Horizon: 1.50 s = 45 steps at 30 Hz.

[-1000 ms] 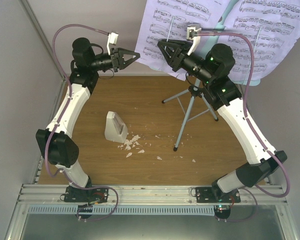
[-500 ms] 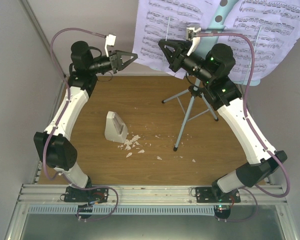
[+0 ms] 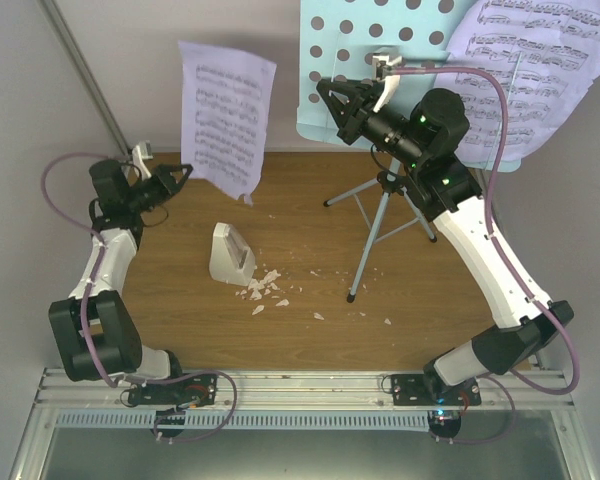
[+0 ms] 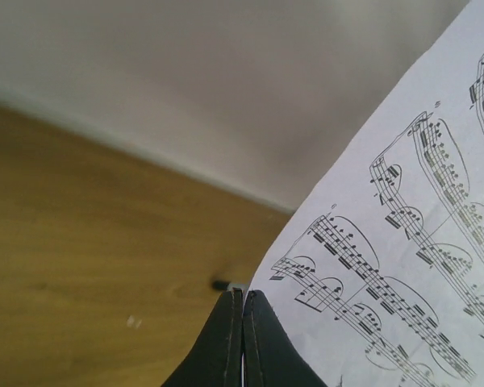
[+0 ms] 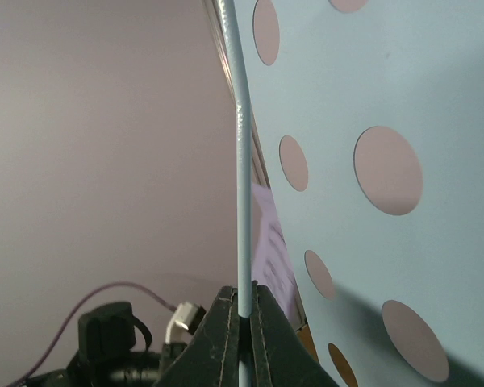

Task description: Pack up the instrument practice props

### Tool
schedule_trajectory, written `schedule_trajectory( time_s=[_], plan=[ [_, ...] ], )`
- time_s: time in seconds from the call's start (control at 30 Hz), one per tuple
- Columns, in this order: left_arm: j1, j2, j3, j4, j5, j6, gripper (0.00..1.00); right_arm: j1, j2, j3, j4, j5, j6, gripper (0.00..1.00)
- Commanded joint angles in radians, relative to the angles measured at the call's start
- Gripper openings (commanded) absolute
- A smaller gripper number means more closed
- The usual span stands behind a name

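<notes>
- White crumbs [image 3: 265,288] are lying on the table [image 3: 310,340], just beside the metronome [image 3: 230,255] on its near right.
- The metronome is standing upright, apart from both arms.
- Right of the metronome, the music stand [image 3: 315,110] [image 5: 436,97] is standing on thin tripod legs [image 3: 375,225].
- Left of and beyond the metronome, the left gripper [image 3: 183,172] [image 4: 243,297] is clenching the lower edge of a loose sheet-music page [image 3: 225,115] [image 4: 403,266], which is hanging in the air.
- Farther back and right of the metronome, the right gripper [image 3: 325,88] [image 5: 244,302] is clamping the thin page-holder rod at the left of the stand's perforated desk.
- A second page [image 3: 540,70] is resting at the desk's right.
</notes>
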Motion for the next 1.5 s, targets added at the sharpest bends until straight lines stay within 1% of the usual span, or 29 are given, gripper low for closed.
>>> schedule_trajectory(
  time_s=[0.0, 0.13, 0.33, 0.5, 0.7, 0.77, 0.83, 0.87, 0.9, 0.93, 0.97, 1.0, 1.07, 1.1, 1.13, 1.2, 1.3, 1.47],
  plan=[
    [0.009, -0.024, -0.133, 0.0, -0.122, 0.057, 0.0, -0.006, 0.0, -0.021, 0.008, 0.019, 0.003, 0.01],
    [0.009, 0.002, -0.23, 0.055, -0.186, 0.049, 0.0, -0.006, -0.007, -0.029, 0.01, 0.009, 0.006, 0.01],
    [0.01, 0.097, -0.286, 0.084, -0.244, 0.087, 0.0, -0.005, -0.013, -0.049, 0.018, 0.006, 0.009, 0.01],
    [0.009, 0.177, -0.316, 0.099, -0.269, 0.112, 0.0, -0.006, -0.011, -0.054, 0.021, 0.005, 0.015, 0.0],
    [0.009, 0.243, -0.394, 0.159, -0.275, 0.106, 0.0, -0.006, -0.011, -0.054, 0.026, -0.001, 0.02, 0.01],
    [0.009, 0.259, -0.4, 0.162, -0.275, 0.111, 0.0, -0.005, -0.012, -0.055, 0.027, -0.003, 0.024, 0.05],
    [0.009, 0.272, -0.399, 0.158, -0.272, 0.119, 0.0, -0.006, -0.016, -0.059, 0.031, -0.004, 0.028, 0.13],
    [0.009, 0.275, -0.4, 0.155, -0.269, 0.122, 0.02, -0.006, -0.016, -0.061, 0.032, -0.005, 0.029, 0.17],
    [0.009, 0.274, -0.404, 0.154, -0.272, 0.124, 0.08, -0.006, -0.019, -0.062, 0.032, -0.007, 0.03, 0.24],
    [0.009, 0.269, -0.407, 0.154, -0.275, 0.125, 0.19, -0.006, -0.019, -0.063, 0.032, -0.01, 0.032, 0.31],
    [0.009, 0.261, -0.412, 0.152, -0.281, 0.127, 0.29, -0.006, -0.022, -0.063, 0.032, -0.022, 0.034, 0.41],
    [0.009, 0.251, -0.417, 0.15, -0.289, 0.127, 0.42, -0.006, -0.025, -0.061, 0.032, -0.036, 0.033, 0.49],
    [0.011, 0.219, -0.432, 0.148, -0.301, 0.125, 0.65, -0.006, -0.043, -0.067, 0.044, -0.072, 0.037, 0.62],
    [0.011, 0.198, -0.441, 0.148, -0.308, 0.123, 0.73, -0.006, -0.055, -0.075, 0.058, -0.085, 0.037, 0.68],
    [0.011, 0.172, -0.452, 0.146, -0.321, 0.121, 0.79, -0.006, -0.068, -0.084, 0.06, -0.096, 0.037, 0.74],
    [0.014, 0.113, -0.466, 0.13, -0.354, 0.116, 0.87, -0.006, -0.095, -0.105, 0.058, -0.12, 0.031, 0.82],
    [0.015, 0.007, -0.477, 0.096, -0.414, 0.112, 0.98, -0.006, -0.129, -0.125, 0.041, -0.157, 0.015, 0.89],
    [0.015, -0.188, -0.475, 0.01, -0.523, 0.1, 0.99, -0.004, -0.187, -0.155, -0.015, -0.249, -0.043, 0.98]
  ],
)
